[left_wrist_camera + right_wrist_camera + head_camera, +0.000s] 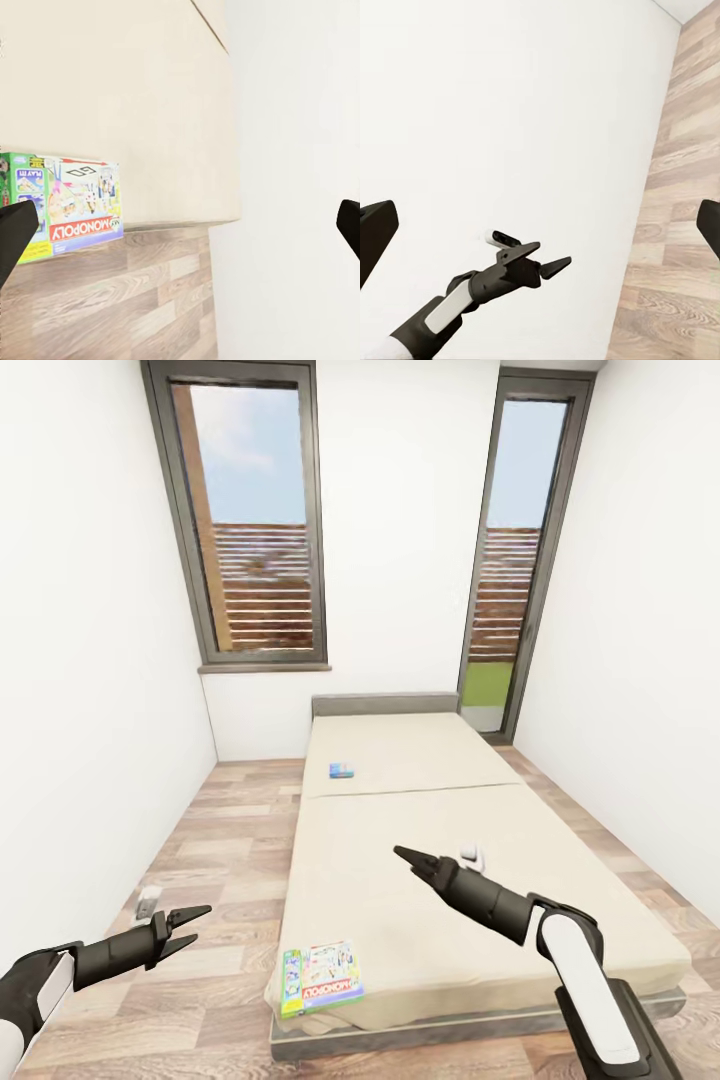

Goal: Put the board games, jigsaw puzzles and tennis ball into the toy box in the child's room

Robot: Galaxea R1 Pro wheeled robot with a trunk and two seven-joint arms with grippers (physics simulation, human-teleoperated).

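Observation:
Two board games lie on the bed (520, 950). A white box with a green edge and red Monopoly logo (322, 978) sits at the bed's near left corner, also seen as the Monopoly box (71, 202). A small blue box (342, 770) lies further back near the mattress seam. My left gripper (200, 923) is open above the floor, left of the Monopoly box. My right gripper (405, 858) hovers open over the middle of the mattress, holding nothing. The table, toy box, jigsaw puzzles and tennis ball are out of view.
Strips of wood plank floor (225, 830) run along both sides of the bed. White walls close in on the left and right. A tall window (255, 520) and a glazed door (505, 590) stand behind the grey headboard (385, 705).

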